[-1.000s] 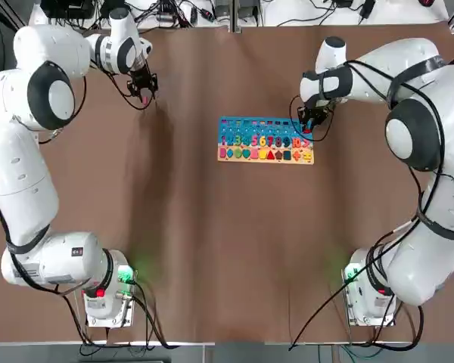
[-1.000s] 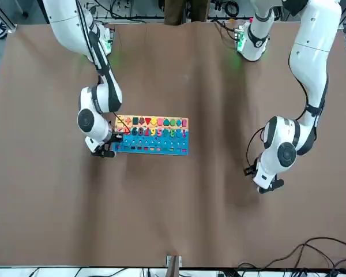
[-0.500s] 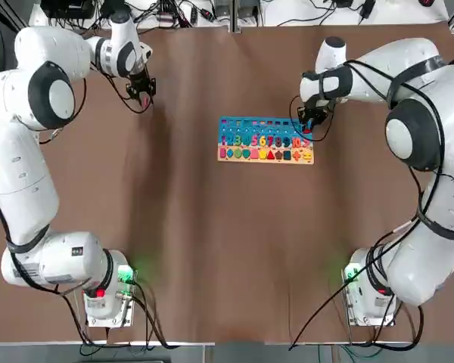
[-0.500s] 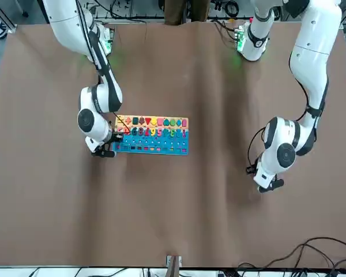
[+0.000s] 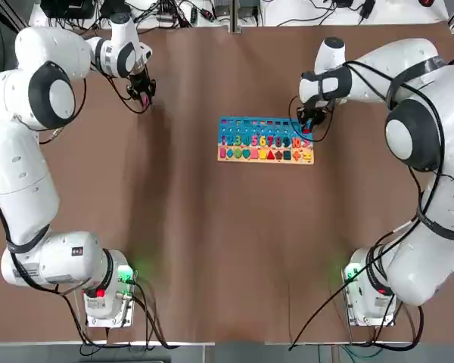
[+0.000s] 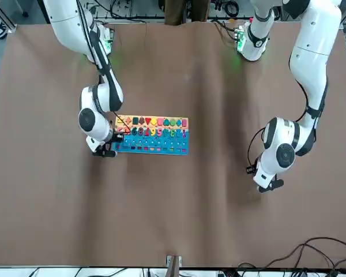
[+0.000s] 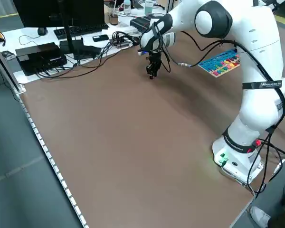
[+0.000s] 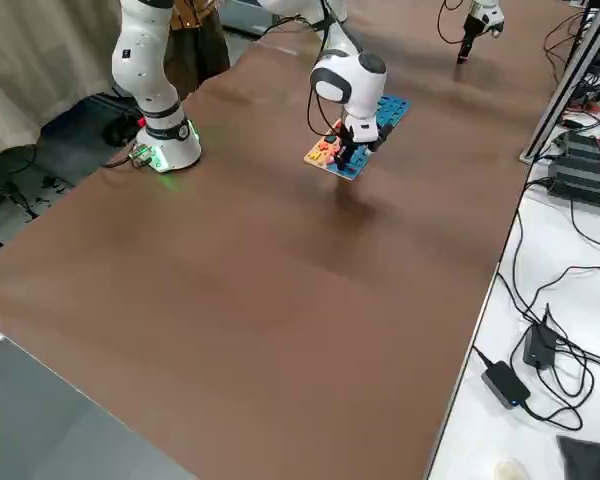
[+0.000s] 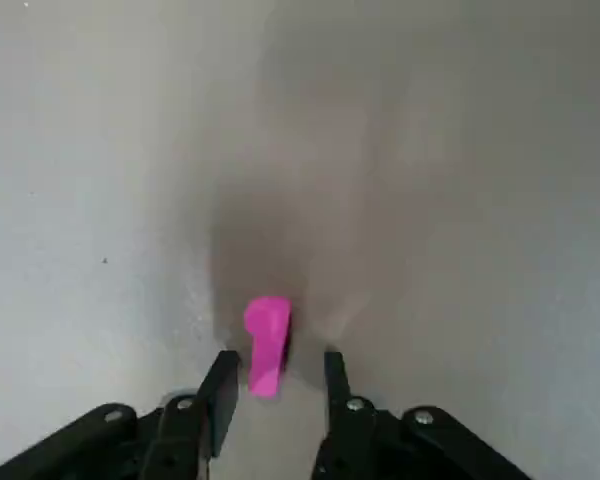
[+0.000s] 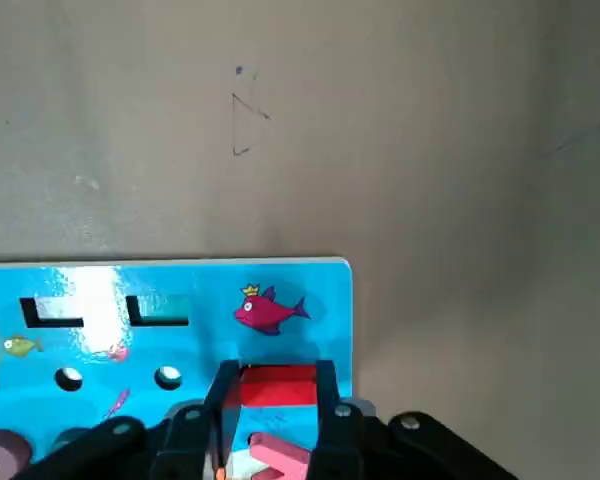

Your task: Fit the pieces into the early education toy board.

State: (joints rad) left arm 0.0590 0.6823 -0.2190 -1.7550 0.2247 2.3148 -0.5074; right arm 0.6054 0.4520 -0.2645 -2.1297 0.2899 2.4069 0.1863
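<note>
1. The early education toy board (image 5: 265, 140) lies flat near the middle of the table (image 5: 212, 249), its blue part toward the far edge and its tan strip toward the arms' bases; several recesses in the blue part are empty.
2. A red piece (image 10: 277, 386) is clamped between the fingers of the right gripper (image 10: 272, 410), which is set at the board's right end, over the blue part beside a printed fish. It is judged to be held low and level so that it can be pressed into the last recess of that row; whether it is seated cannot be told.
3. A pink piece (image 9: 266, 343) lies on the bare table far to the left of the board, well apart from it.
4. The left gripper (image 9: 276, 385) is lowered around that pink piece, its fingers apart on either side and no contact visible. This straddling pose is judged to be the start of a pick-up.
</note>
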